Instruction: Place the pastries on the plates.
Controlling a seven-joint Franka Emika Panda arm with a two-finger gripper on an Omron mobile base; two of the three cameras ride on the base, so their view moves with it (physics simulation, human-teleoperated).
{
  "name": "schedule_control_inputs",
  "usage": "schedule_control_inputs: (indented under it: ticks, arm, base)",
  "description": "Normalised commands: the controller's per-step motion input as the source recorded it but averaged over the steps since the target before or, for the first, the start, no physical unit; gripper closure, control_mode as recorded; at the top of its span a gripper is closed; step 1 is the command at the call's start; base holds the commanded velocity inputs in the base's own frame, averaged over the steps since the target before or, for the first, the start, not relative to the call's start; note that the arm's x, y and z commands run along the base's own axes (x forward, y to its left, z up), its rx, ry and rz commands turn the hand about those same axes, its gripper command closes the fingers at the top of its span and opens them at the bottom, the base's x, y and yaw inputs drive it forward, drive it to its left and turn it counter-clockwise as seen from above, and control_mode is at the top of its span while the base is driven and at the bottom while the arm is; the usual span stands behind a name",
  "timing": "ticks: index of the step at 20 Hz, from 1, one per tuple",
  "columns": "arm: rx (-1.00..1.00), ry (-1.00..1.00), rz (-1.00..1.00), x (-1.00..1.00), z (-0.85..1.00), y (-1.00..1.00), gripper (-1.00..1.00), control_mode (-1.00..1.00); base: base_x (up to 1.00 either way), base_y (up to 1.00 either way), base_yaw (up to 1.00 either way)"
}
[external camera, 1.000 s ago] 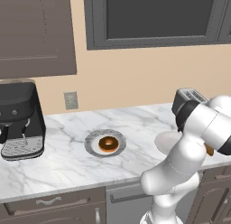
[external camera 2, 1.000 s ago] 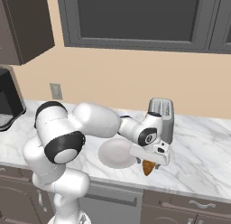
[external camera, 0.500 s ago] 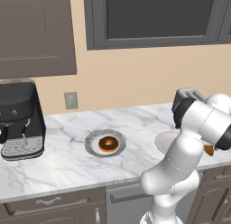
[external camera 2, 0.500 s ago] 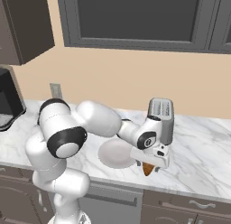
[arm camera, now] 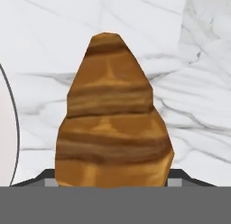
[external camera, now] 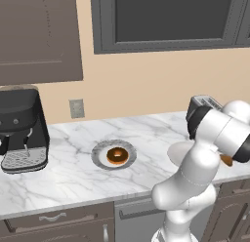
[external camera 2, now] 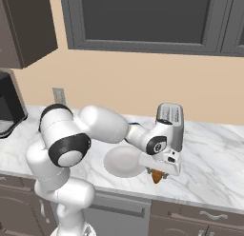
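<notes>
Claw (external camera 2: 157, 173) clamped on the croissant (arm camera: 113, 114), low centre-right in the right base view, beside the plain white plate (external camera 2: 123, 162).

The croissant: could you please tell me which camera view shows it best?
The hand view: the croissant looms large, its banded crust clear against the marble counter. The right base view shows its tip hanging under the pincer; the left base view shows an orange sliver behind the arm.
</notes>
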Motion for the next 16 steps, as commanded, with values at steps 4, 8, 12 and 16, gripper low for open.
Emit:
schedule_control_inputs:
  ticks: [4, 8, 12, 16]
  arm:
    - [0.0, -0.02, 0.0, -0.07, 0.43, 0.09, 1.0, -1.0]
    - [0.0, 0.0, 0.0, 0.0, 0.24, 0.64, 1.0, -1.0]
    - [0.0, 0.0, 0.0, 0.0, 0.21, 0.91, 1.0, -1.0]
    - [-0.01, 0.0, 0.0, 0.0, 0.08, 0.9, 1.0, -1.0]
  base:
    - [0.0, 0.0, 0.0]
    - [0.0, 0.0, 0.0]
    - [0.0, 0.0, 0.0]
    - [0.0, 0.0, 0.0]
